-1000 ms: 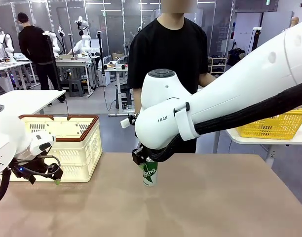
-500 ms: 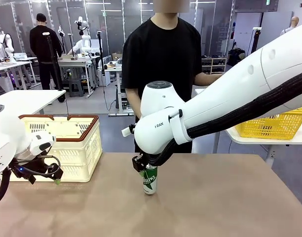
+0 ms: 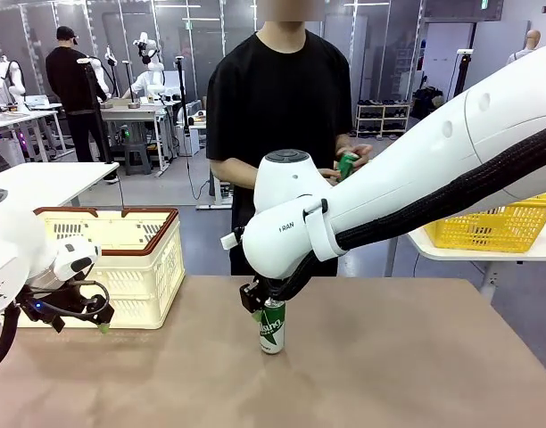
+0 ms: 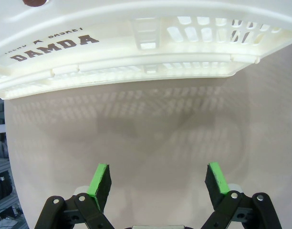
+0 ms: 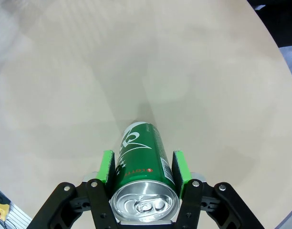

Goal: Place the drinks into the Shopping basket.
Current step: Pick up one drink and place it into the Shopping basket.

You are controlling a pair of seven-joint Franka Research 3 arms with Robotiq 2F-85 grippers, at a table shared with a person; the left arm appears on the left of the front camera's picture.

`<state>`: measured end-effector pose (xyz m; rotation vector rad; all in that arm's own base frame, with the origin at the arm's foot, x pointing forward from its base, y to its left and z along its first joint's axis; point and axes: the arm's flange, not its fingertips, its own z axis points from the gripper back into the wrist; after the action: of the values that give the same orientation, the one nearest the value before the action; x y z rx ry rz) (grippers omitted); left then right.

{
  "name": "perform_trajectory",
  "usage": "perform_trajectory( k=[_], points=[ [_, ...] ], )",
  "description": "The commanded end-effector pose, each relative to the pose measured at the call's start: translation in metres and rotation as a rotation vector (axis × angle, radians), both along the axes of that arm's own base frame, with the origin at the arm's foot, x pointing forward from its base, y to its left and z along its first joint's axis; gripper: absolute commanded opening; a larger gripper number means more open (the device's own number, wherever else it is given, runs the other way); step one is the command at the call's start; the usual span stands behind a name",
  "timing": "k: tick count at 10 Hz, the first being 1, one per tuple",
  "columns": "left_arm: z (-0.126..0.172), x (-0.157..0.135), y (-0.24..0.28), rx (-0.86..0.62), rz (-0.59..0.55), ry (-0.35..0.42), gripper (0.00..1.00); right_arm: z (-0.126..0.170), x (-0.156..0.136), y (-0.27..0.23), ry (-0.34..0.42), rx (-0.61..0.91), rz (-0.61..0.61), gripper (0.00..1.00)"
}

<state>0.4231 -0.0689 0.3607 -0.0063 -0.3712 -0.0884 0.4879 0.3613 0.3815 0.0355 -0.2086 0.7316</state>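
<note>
One green drink can (image 3: 272,325) stands upright on the brown table, near the middle. My right gripper (image 3: 260,308) reaches down over its top. In the right wrist view the can (image 5: 143,162) sits between the green pads (image 5: 108,167) with slim gaps on both sides, so the right gripper (image 5: 143,168) is open around it. The person at the far side holds another green can (image 3: 346,165) in both hands. The cream Shopping basket (image 3: 112,254) with its brown rim stands at the left. My left gripper (image 3: 102,326) hovers open just in front of the basket wall (image 4: 136,52), with nothing between its fingers (image 4: 158,179).
A yellow mesh basket (image 3: 505,227) rests on a white side table at the far right. My right arm (image 3: 416,178) spans the right half of the scene above the table. Bare tabletop (image 3: 407,357) lies in front and to the right of the can.
The right arm has lowered the can onto the table and its pads have eased off it. The person has brought a green can up in both hands. The left arm has not moved.
</note>
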Motion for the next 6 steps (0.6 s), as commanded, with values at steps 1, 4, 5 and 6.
perform_trajectory(
  k=[1,4,5,6],
  points=[
    [0.000,0.000,0.000,-0.005,0.014,0.002,1.00,0.004,0.008,0.006,-0.004,-0.015,0.008,0.73],
    [0.000,0.000,0.000,-0.005,0.014,0.002,1.00,0.006,0.008,0.007,-0.012,-0.025,0.011,1.00],
    [0.000,0.000,0.000,-0.005,0.014,0.002,1.00,0.010,0.007,0.005,-0.024,-0.037,0.007,1.00],
    [0.000,0.000,0.000,-0.005,0.014,0.002,1.00,0.018,0.000,0.002,-0.011,-0.062,0.010,1.00]
  ],
)
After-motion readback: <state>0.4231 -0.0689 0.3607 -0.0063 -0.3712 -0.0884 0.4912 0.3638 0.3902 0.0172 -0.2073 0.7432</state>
